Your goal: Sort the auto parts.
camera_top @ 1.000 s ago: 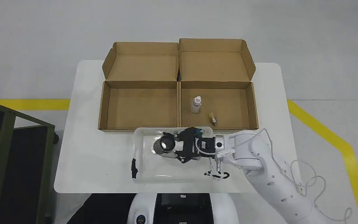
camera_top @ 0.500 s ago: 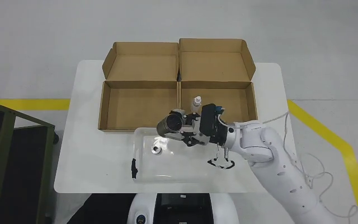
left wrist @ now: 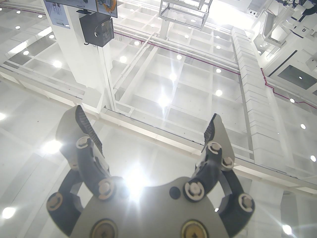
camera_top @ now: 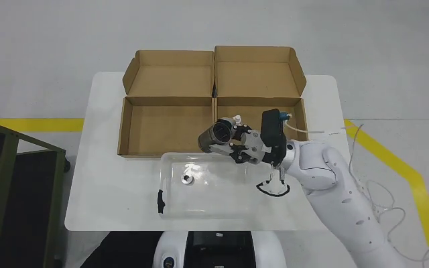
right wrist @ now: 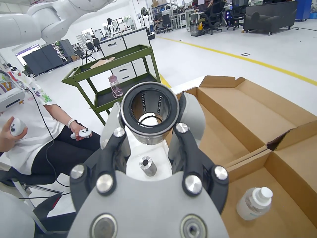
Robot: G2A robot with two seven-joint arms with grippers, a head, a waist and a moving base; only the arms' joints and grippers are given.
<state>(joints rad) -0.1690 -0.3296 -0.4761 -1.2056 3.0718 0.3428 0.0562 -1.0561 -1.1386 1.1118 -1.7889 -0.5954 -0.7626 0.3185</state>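
Bearing (camera_top: 216, 136), top view: dark cylinder held in the air between the fingers of the right gripper (camera_top: 231, 142). Its axis is in line with them and its open end is turned toward the wrist.
Right gripper, top view: clamped on the bearing, above the tray's far rim where the two boxes meet.
Tray (camera_top: 214, 201): clear, on the table (camera_top: 100, 187), below the gripper and reaching back toward the robot.
Bushing (camera_top: 186, 179): small metal piece in the tray, near the gripper, on the bearing's side.
Black part (camera_top: 160, 199): at the tray's end wall, well apart from the gripper. Whether it lies inside or outside the wall cannot be told.
Left box (camera_top: 166, 127): open cardboard, just beyond the bearing's far end.
Right box (camera_top: 255, 115): open cardboard, just beside the gripper, its near part covered by the arm.
Bottle (camera_top: 234, 120): white, in the right box, just past the fingers and partly hidden by them.
Left gripper (left wrist: 147, 115), left wrist view: fingers spread wide, pointing at a ceiling.
Right gripper (right wrist: 151, 118), right wrist view: both fingers pressed on the bearing's (right wrist: 148, 107) sides, its black-rimmed bore facing the wrist.
Bushing (right wrist: 147, 165), right wrist view: under the bearing, seen between the finger links.
Bottle (right wrist: 253, 203), right wrist view: in the right box (right wrist: 292, 164), off to the gripper's side. The left box (right wrist: 235, 115) lies ahead of it.
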